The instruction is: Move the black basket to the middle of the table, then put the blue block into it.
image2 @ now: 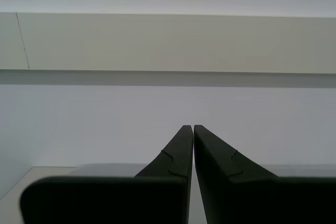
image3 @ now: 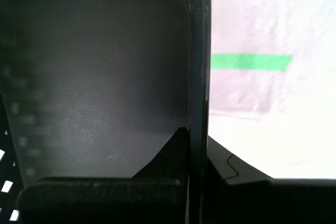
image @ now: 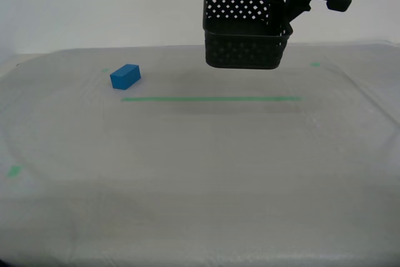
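The black basket [image: 247, 45] hangs in the air above the far part of the table [image: 200, 179], towards the exterior view's right. My first gripper [image: 284, 22] is shut on its rim from above. The first wrist view shows the basket's floor [image3: 94, 77] and its wall pinched in my first gripper [image3: 195, 136]. The blue block [image: 125, 76] lies on the table at the far side, towards the exterior view's left, well apart from the basket. My second gripper [image2: 193, 127] is shut on nothing and faces a pale wall; it does not show in the exterior view.
A green tape line [image: 209, 99] runs across the table in front of block and basket in the exterior view and appears as the green tape [image3: 251, 62] under the basket. Small green marks [image: 14, 170] dot the sheeting. The table's rounded edges curve in at both sides of the exterior view.
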You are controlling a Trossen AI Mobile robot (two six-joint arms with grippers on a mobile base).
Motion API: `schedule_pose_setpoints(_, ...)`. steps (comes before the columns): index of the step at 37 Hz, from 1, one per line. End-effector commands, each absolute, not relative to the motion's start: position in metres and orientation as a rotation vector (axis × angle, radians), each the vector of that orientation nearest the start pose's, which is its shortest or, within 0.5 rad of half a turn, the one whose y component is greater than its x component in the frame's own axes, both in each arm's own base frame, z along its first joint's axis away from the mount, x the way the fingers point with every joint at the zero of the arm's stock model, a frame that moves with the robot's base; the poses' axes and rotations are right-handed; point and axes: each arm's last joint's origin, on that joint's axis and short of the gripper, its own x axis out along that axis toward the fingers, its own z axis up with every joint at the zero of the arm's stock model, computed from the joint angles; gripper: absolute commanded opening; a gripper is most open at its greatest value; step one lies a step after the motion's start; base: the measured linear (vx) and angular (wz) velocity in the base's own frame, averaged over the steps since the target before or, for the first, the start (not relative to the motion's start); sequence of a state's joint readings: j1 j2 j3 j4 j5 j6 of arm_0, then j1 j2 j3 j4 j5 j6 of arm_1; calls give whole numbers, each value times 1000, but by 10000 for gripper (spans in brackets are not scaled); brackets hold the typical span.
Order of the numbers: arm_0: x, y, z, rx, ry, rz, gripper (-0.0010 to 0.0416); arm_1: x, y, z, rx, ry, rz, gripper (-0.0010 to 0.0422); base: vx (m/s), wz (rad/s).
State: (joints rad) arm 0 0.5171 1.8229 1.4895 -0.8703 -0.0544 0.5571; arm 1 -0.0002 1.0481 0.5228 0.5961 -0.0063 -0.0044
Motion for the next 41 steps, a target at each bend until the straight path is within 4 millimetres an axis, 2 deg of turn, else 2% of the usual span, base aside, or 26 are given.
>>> schedule_pose_setpoints(1, 318, 194, 247, 213, 1273, 155, -1, 227, 0, 269, -3, -75, 6, 0, 0, 0)
schedule_pose_setpoints(11, 313, 205, 251, 229, 1274, 163, -1, 227, 0, 269, -3, -75, 6, 0, 0, 0)
schedule_pose_setpoints(21, 316, 207, 256, 248, 1258, 154, -1, 227, 0, 269, -3, -75, 6, 0, 0, 0)
schedule_pose_setpoints(33, 341, 223, 237, 206, 1299, 145, -1, 227, 0, 269, -3, -75, 6, 0, 0, 0)
schedule_pose_setpoints(41, 351, 229, 232, 188, 1308, 134, -1, 227, 0, 269, -3, -75, 6, 0, 0, 0)
